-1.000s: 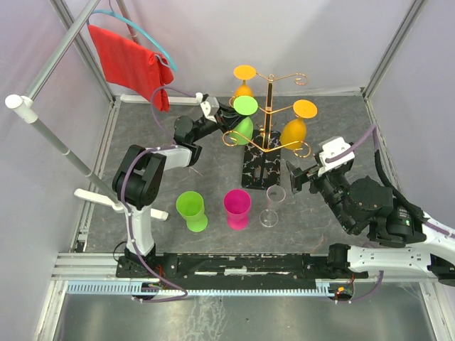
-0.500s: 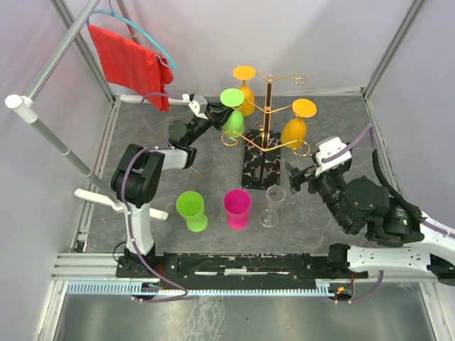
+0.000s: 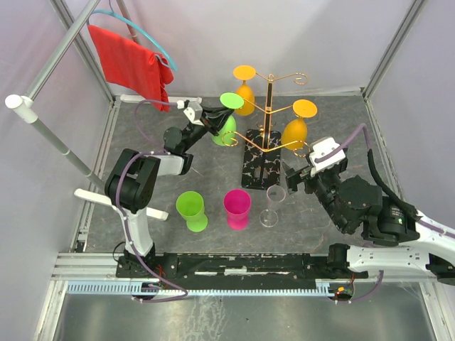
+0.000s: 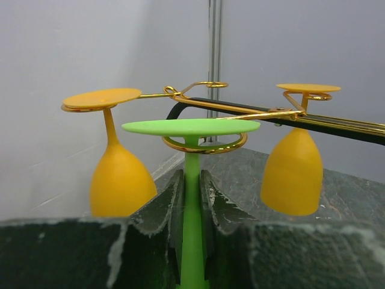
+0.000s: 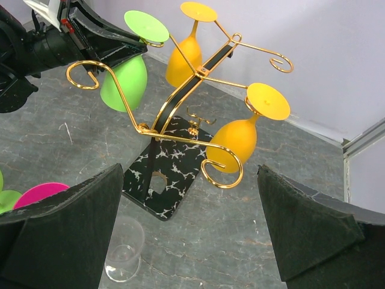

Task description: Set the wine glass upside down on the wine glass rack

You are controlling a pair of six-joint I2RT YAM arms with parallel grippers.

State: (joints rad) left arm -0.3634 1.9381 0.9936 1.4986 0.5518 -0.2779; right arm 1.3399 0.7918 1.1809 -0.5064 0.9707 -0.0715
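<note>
Two orange glasses (image 4: pixel 120 180) beside green glass (image 4: pixel 191 127)

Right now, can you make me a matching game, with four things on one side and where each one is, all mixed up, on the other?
Things:
1. upside-down green glass
2. pink glass
3. clear glass
4. red cloth

Places:
A. hanging up high at the back left
B. standing by the near end of the rack's black base
C. stem pinched in the left pincer
D. standing right next to the upright green glass

Pairs: 1-C, 2-D, 3-B, 4-A
</note>
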